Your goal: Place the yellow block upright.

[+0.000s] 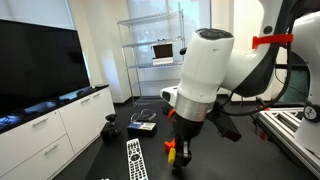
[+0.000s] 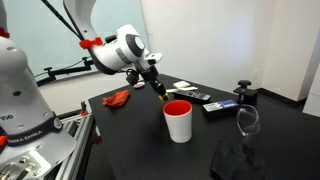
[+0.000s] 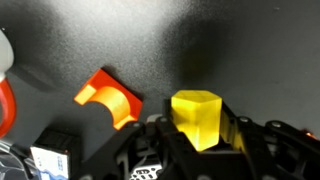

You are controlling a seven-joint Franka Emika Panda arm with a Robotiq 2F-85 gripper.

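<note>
Fingers flank the yellow block on both sides in the wrist view. They are closed in against its faces with no gap showing, so the block is clamped between them. The block's top face is turned toward the camera, bright and plain. The pictures do not settle whether its underside touches the bench or hangs just above it.

Left of the held block in the wrist view, and clear of it, the orange-red block lies on the dark surface. It is an arched piece with its hollow side showing. At the far left edge of that view a curve of the cup comes into frame.

In an exterior view the arm reaches down over the black bench, with the cup standing upright near its tip. A stemmed glass stands well apart on the far side of the cup. In an exterior view a long keyed remote lies flat beside the arm's lower end.
</note>
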